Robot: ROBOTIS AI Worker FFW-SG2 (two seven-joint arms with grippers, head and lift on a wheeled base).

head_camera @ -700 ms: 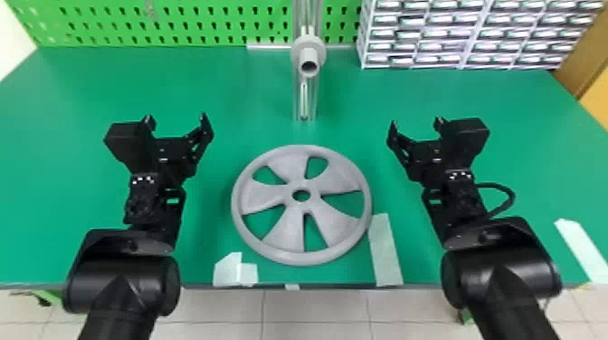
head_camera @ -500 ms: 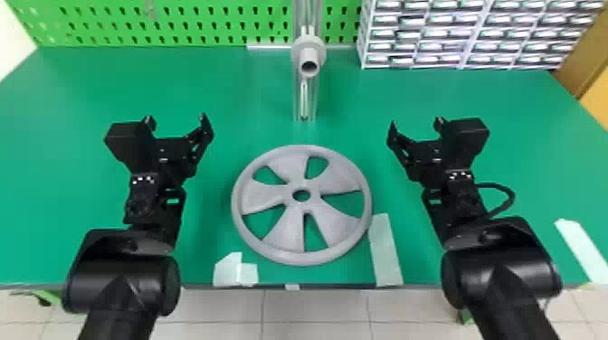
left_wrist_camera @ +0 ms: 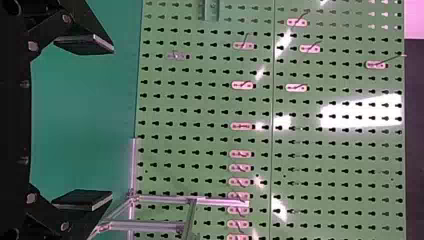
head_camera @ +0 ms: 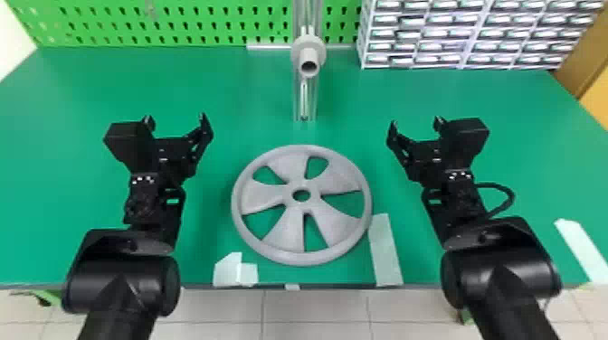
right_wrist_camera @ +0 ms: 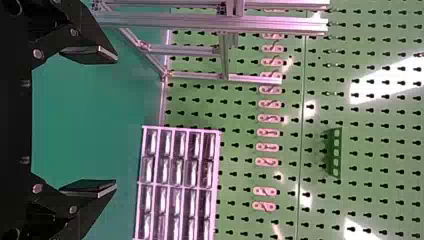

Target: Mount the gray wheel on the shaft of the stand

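In the head view the gray wheel [head_camera: 339,224] lies flat on the green table, between the two arms. Beyond it stands the upright metal stand [head_camera: 305,101], its gray shaft [head_camera: 309,59] pointing towards the camera. My left gripper [head_camera: 176,122] is held left of the wheel, clear of it, and my right gripper [head_camera: 415,123] is on the other side, also apart from it. In the left wrist view the left gripper [left_wrist_camera: 83,122] has its fingers wide apart and nothing between them. The right gripper [right_wrist_camera: 88,121] likewise stands open and unloaded in the right wrist view.
A rack of small drawers [head_camera: 466,36] stands at the back right, before the green pegboard [head_camera: 135,22]. Pale tape strips [head_camera: 385,251] lie by the wheel and along the table's front edge [head_camera: 334,285]. Part of the stand's frame [right_wrist_camera: 210,21] crosses the right wrist view.
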